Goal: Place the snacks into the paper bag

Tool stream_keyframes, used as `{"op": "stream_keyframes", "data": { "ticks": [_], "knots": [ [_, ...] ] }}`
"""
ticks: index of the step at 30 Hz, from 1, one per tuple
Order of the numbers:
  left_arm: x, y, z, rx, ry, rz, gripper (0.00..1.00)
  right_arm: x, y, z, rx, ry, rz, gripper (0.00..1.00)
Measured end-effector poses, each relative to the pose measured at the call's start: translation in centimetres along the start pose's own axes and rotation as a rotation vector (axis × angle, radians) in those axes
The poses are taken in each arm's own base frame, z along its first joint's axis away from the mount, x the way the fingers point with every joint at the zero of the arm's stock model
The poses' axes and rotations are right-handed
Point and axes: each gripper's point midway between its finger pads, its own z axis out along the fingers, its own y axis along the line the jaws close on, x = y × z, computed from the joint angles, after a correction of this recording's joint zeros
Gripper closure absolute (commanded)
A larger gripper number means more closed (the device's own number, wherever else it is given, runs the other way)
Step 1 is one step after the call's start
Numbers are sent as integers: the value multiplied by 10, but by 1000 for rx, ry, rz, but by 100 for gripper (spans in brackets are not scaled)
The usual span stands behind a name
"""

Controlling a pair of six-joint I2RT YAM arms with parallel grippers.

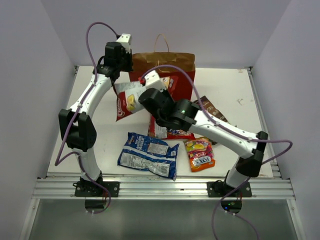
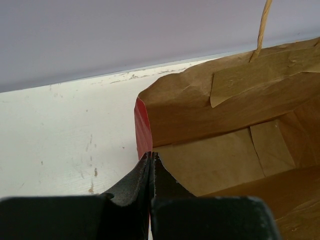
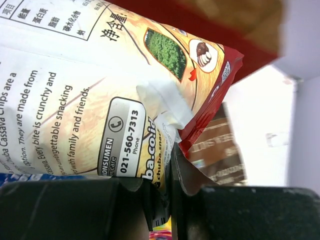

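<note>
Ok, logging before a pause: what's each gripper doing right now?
Left gripper: closed, pinching the paper bag rim.
Right gripper: closed, holding the white-yellow-red bag.

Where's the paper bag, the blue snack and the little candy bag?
paper bag (image 1: pixel 167 61): top view, on its brown folded top edge.
blue-white packet (image 1: pixel 148 155): top view, on its middle.
small candy bag (image 1: pixel 199 155): top view, on its middle.

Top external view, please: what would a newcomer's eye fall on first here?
The right gripper holds up a white-yellow-red cassava chip bag in front of the red paper bag standing at the back. The left gripper pinches that bag's left rim, while a blue-white packet lies flat in the foreground.
</note>
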Motion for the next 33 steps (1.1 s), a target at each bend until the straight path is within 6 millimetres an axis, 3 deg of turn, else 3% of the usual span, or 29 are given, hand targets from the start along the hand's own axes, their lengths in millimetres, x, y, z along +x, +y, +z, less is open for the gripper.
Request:
{"op": "stream_keyframes", "data": {
  "ticks": [6,11,15,17,24,28,33],
  "knots": [
    [0,0,0,4,2,0,100,-64,-110,-62,246,-178,23,100],
    [1,-1,0,7,4,0,100,-98,-170,-76,495,-257,29,100],
    [1,-2,0,13,6,-1,100,-117,-205,-52,686,-221,38,100],
    [1,-2,-1,14,7,-1,100,-126,-212,-33,754,-205,32,100],
    [1,-3,-1,17,9,0,100,-150,-213,44,880,-170,-47,100],
    [2,-3,-1,17,12,-1,100,-136,-221,86,924,-113,-133,100],
    [2,-3,-2,17,15,-1,100,-93,-235,118,964,-8,-260,100]
  ]
}}
